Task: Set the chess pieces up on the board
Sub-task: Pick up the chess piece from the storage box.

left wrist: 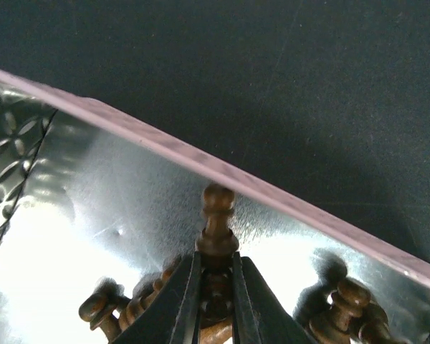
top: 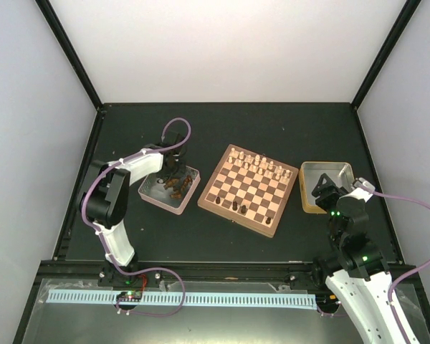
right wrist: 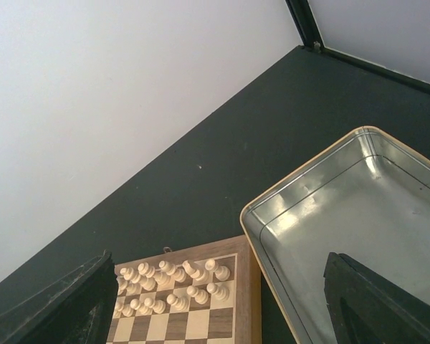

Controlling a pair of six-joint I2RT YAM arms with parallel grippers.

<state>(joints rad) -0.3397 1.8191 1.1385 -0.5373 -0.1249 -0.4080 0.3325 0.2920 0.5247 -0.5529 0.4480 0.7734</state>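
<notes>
The board (top: pixel 249 189) lies mid-table with cream chessmen along its far side and four dark chess pieces (top: pixel 233 206) near its front edge. It also shows in the right wrist view (right wrist: pixel 201 315). My left gripper (left wrist: pixel 216 283) is down in the pink-rimmed metal tray (top: pixel 149 195) and is shut on a dark brown chess piece (left wrist: pixel 218 222), whose top sticks out past the fingertips. Several more dark pieces (left wrist: pixel 344 304) lie loose in that tray. My right gripper (top: pixel 324 188) is open and empty above the yellow-rimmed tray (top: pixel 344 170).
The yellow-rimmed tray (right wrist: pixel 387 215) holds nothing that shows. The pink tray rim (left wrist: pixel 272 193) runs just beyond the held piece. Black frame posts stand at the table's back corners. White walls enclose the table.
</notes>
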